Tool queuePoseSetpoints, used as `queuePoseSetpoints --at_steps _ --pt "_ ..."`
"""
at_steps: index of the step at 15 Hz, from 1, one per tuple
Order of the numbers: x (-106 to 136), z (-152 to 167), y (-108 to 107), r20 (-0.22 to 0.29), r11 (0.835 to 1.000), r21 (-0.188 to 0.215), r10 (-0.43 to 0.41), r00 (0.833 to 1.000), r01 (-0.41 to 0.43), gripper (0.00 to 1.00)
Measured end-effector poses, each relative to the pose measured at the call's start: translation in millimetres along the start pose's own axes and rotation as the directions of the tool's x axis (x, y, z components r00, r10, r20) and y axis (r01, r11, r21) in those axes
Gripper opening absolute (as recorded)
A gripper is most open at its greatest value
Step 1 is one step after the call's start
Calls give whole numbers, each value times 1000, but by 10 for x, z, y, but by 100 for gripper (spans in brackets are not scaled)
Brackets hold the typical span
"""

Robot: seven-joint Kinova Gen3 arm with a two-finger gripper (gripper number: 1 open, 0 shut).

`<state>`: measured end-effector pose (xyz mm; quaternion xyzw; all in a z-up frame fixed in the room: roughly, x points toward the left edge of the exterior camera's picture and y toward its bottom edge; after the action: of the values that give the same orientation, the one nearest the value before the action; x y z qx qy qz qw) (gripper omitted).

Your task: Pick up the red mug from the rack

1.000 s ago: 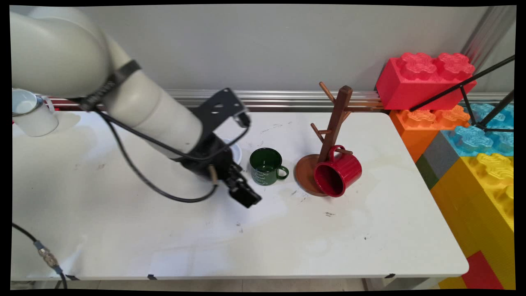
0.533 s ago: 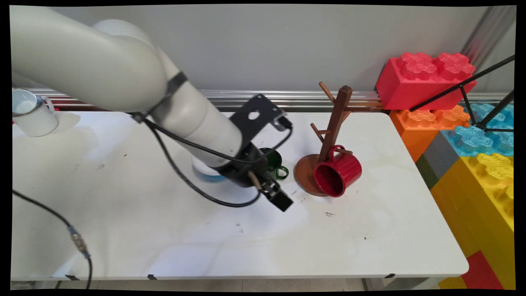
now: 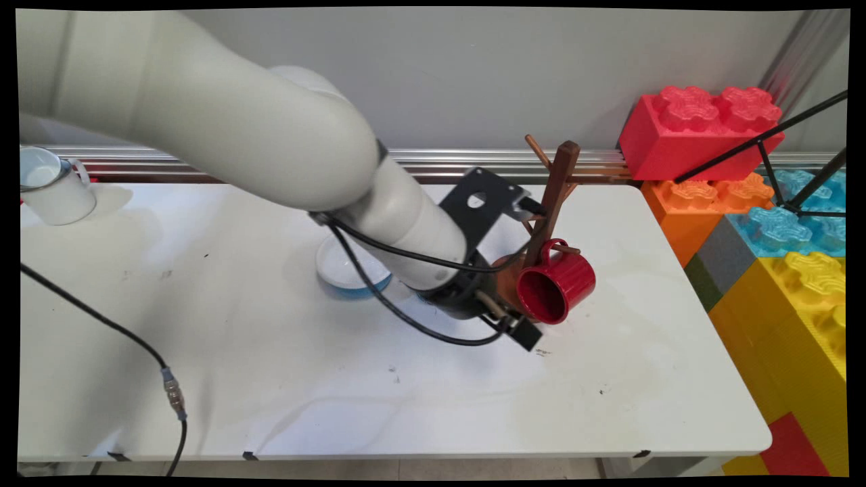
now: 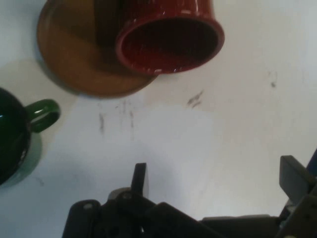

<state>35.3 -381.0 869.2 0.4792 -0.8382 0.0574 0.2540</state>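
My gripper (image 3: 524, 335) hovers low over the white table just in front of a red mug (image 3: 558, 281). The mug hangs tilted on a low peg of a brown wooden mug tree (image 3: 551, 203), its mouth facing the table's near side. In the hand view the gripper (image 4: 215, 173) is open with nothing between its fingers (image 4: 140, 178). Ahead of them are the red mug (image 4: 171, 34) and the tree's round base (image 4: 74, 54). A dark green mug (image 4: 12, 134) stands to the left there with its handle towards the base. The arm hides it in the main view.
A white and blue bowl (image 3: 352, 274) sits upright left of the arm. A white mug (image 3: 51, 186) stands at the far left. Large toy blocks (image 3: 703, 128) and black tripod legs (image 3: 764, 142) border the right edge. Black cables (image 3: 169, 385) hang over the near left.
The arm has swung right, carrying the gripper from beside the green mug to just in front of the red mug. The mugs, tree and bowl have not moved.
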Motion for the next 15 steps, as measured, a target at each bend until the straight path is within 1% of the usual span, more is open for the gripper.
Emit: queuePoseSetpoints --at_steps 2,5,8,11,15 --pt "41 76 46 -10 1000 -1 -25 1000 25 100" --pt "87 204 107 -43 998 -9 -66 997 66 100" --pt "61 341 144 -75 995 -23 -103 992 101 100" --pt "13 461 159 -97 993 -36 -118 988 115 100" --pt "-52 608 166 -141 991 -50 -132 981 126 100"
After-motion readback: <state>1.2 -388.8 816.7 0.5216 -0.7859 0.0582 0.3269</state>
